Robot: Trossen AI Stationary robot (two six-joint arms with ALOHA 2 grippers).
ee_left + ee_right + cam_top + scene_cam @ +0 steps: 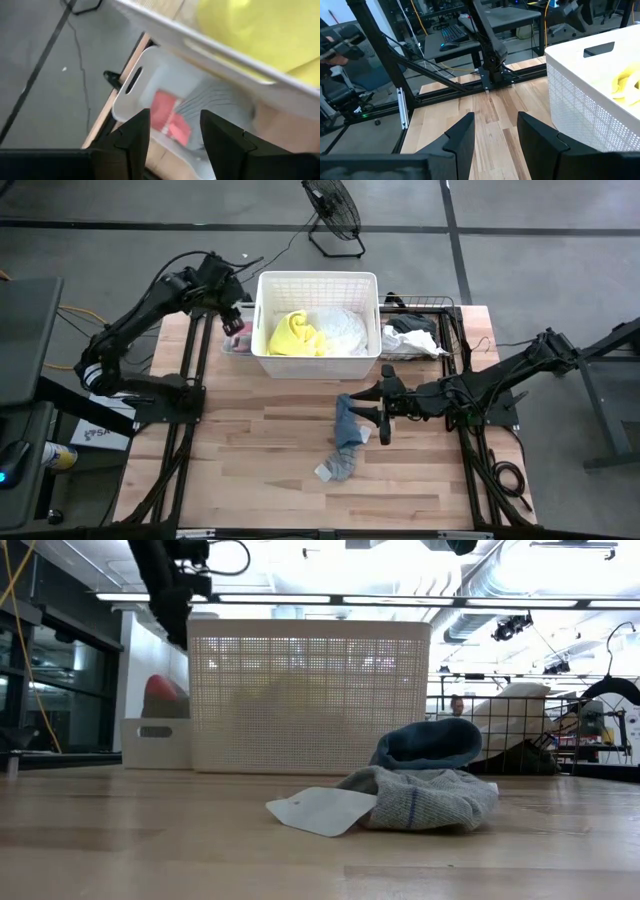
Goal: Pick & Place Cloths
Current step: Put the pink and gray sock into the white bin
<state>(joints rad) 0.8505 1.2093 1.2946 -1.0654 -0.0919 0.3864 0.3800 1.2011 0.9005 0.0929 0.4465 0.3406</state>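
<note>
A white slatted basket (318, 283) stands at the table's far middle and holds a yellow cloth (295, 335) and a white cloth (342, 330). A blue-grey cloth (347, 442) lies crumpled on the table's middle, a white tag (320, 810) at its near end. My right gripper (378, 412) hovers open just right of this cloth, pointing toward the table's left, with nothing between its fingers (465, 135). My left gripper (235, 320) is open beside the basket's left wall, above a small white bin (150, 85), and holds nothing.
The small white bin (235, 343) holds a red item (170, 117). A wire basket (425, 305) at the far right holds a black cloth (405, 325) and a white cloth (418, 343). Black frame rails (190, 430) run along both table sides. Bare wood lies near the front edge.
</note>
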